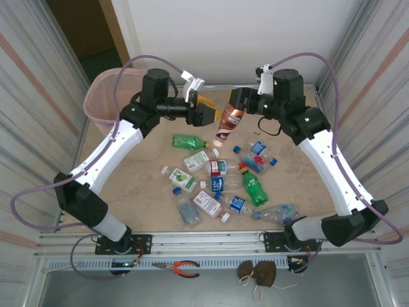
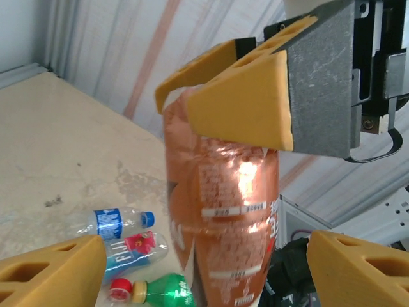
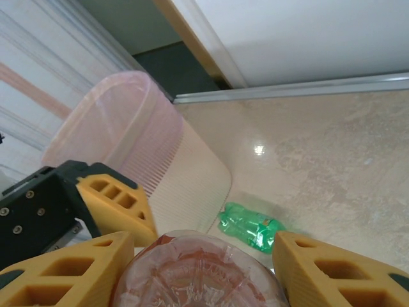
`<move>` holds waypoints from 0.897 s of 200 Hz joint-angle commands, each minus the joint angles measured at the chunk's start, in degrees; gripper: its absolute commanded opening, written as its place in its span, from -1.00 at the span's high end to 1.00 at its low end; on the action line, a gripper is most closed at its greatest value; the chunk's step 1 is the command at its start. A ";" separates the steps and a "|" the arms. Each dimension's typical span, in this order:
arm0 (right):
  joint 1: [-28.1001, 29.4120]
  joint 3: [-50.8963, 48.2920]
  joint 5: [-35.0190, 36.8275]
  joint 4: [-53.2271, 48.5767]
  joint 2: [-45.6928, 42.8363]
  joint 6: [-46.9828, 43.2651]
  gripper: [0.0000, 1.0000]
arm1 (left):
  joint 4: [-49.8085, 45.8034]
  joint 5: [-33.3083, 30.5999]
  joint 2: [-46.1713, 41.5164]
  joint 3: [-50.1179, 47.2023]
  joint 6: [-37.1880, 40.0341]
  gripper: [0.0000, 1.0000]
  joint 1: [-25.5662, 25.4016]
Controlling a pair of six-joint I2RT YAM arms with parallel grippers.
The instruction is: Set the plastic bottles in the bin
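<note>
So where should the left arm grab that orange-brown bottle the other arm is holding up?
Probably the labelled middle of the orange-brown bottle, coming from the bin side. The right gripper pinches its upper end, so the capped neck hangs free, slanting down, and the open left gripper is beside the body.

A beige, marble-patterned counter (image 1: pixel 307 153) meets a plain white back wall (image 1: pixel 243 38). Ribbed pale side walls (image 1: pixel 32 77) with faint orange stripes stand left and right. At the far left corner, a dark opening (image 1: pixel 99 62) shows a brown panel (image 1: pixel 77 25). A glint of light (image 3: pixel 259 149) sits on the counter.
</note>
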 commanded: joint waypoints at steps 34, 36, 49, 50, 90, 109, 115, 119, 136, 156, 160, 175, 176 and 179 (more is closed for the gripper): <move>1.66 -0.23 1.83 -0.38 -1.60 -0.53 0.00 | -1.24 2.49 3.07 4.37 2.32 -0.66 -2.66; 1.68 -0.28 1.82 -0.28 -1.67 -0.57 0.00 | -1.29 2.56 3.20 4.52 2.42 -0.66 -2.81; 1.85 0.00 1.90 -0.34 -1.63 -0.49 0.00 | -1.60 2.89 3.94 4.96 3.12 -0.65 -3.42; 1.86 0.01 1.95 -0.38 -1.62 -0.45 0.00 | -1.63 2.87 4.01 5.02 3.22 -0.65 -3.44; 2.30 0.75 2.10 -0.99 -1.75 -0.34 0.00 | -3.38 3.12 5.68 6.50 5.81 -0.59 -5.20; 2.39 0.86 2.19 -1.17 -1.77 -0.31 0.00 | -3.58 3.26 6.04 6.67 6.08 -0.53 -5.32; 2.40 0.85 2.25 -1.20 -1.83 -0.30 0.00 | -3.69 3.12 6.16 6.67 6.19 -0.50 -5.32; 2.40 0.91 2.22 -1.21 -1.82 -0.31 0.00 | -3.68 3.17 6.17 6.74 6.28 -0.49 -5.32; 2.47 0.85 2.28 -1.13 -1.90 -0.25 0.00 | -3.70 3.36 6.26 6.74 6.40 -0.42 -5.43; 2.56 0.90 2.30 -1.21 -1.88 -0.32 0.00 | -3.64 3.60 6.30 6.76 6.65 -0.36 -5.54; 2.56 0.87 2.26 -1.22 -1.82 -0.32 0.00 | -3.74 3.63 6.35 6.76 6.67 -0.35 -5.58; 2.69 0.87 2.33 -1.21 -1.87 -0.27 0.00 | -3.69 3.72 6.45 6.76 6.72 -0.27 -5.60; 2.67 0.80 2.34 -1.21 -1.95 -0.29 0.00 | -3.69 3.68 6.49 6.76 6.74 -0.27 -5.59; 2.70 0.79 2.34 -1.28 -1.98 -0.25 0.00 | -3.68 3.71 6.48 6.73 6.71 -0.26 -5.58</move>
